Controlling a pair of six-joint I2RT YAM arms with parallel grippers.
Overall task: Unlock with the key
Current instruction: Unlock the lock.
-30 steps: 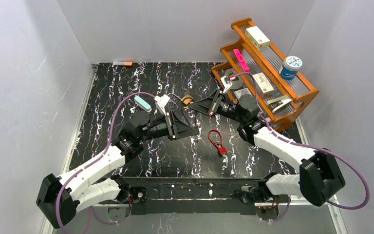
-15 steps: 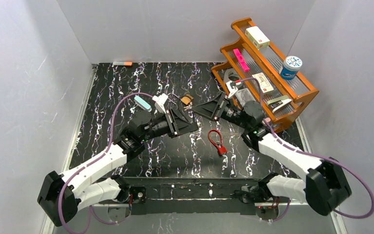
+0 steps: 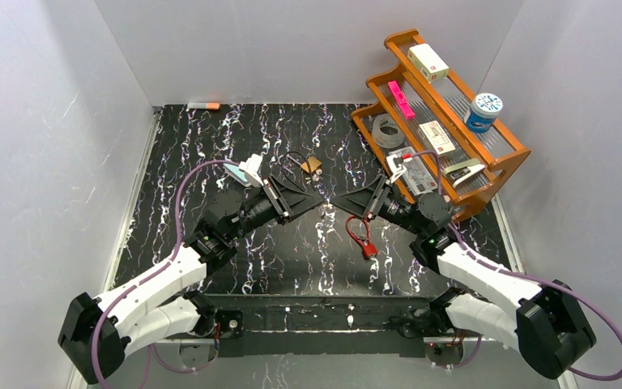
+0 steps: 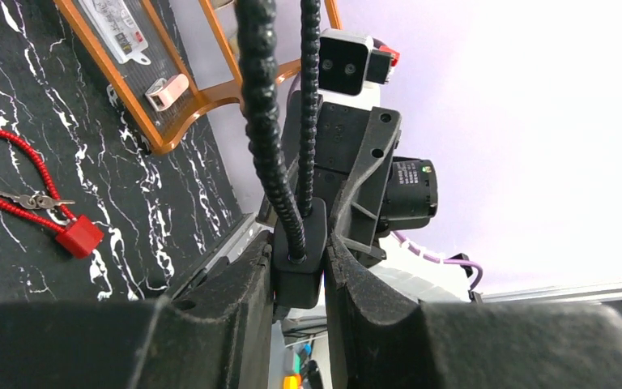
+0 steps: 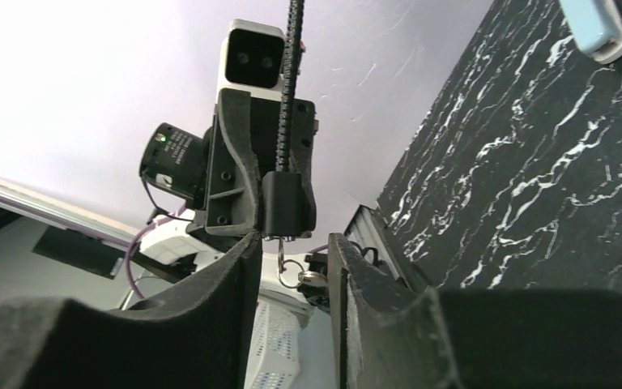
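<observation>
The left hand (image 4: 299, 241) is clamping the black lock (image 4: 298, 271); the right hand (image 5: 293, 241) is hanging half-open around the key (image 5: 281, 259) beneath it.

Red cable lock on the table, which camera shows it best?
Left wrist: the red cable lock is close, with its loop, body and the keys lying inside the loop all clear. Top external shows it whole but small. Right wrist does not show it.
</observation>
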